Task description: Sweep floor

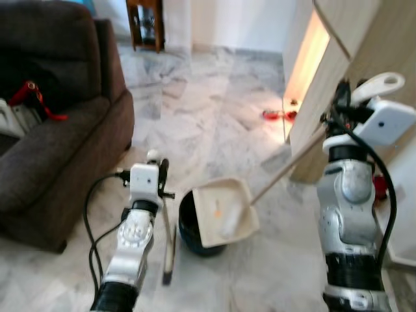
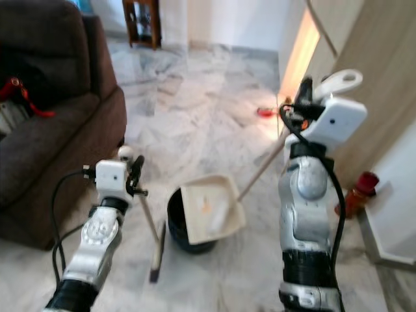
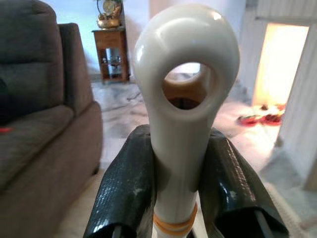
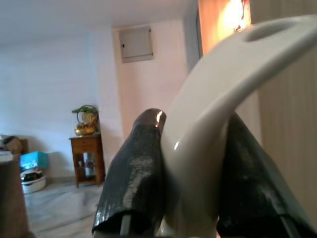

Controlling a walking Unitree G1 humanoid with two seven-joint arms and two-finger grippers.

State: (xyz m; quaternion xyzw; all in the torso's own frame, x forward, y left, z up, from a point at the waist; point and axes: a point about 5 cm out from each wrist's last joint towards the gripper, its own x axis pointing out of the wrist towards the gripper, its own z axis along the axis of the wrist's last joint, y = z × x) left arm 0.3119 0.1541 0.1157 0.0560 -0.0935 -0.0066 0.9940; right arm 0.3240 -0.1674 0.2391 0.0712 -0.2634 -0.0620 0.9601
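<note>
Where the dark bin [image 1: 195, 231] stands on the marble floor [image 1: 214, 110], open tile runs away from it toward the far wall, and that is the widest free stretch. To the left of the bin the brown sofa [image 1: 58, 130] closes the room off, its front corner near the left arm; to the right of the bin a tall wooden cabinet panel [image 1: 331, 97] rises, with a lit gap beside it and red slippers [image 1: 278, 115] on the floor at its foot. Beyond the bin, against the far wall, stands a small wooden side table [image 1: 146, 23]. A cream dustpan [image 1: 224, 211] is tilted over the bin's rim, its pan partly covering the opening, and its long handle [image 1: 286, 169] slants up to the right from the bin. The right gripper [image 4: 195, 173] has its jaws clenched on the dustpan handle's looped white end. The left gripper [image 3: 181, 183] has its jaws grasping the broom handle [image 3: 185, 99] just below its white ringed tip, and the broom [image 1: 169, 247] hangs down just left of the bin with its lower end at the floor. A red object [image 2: 359, 188] sits low to the right of the bin, behind the right arm.
</note>
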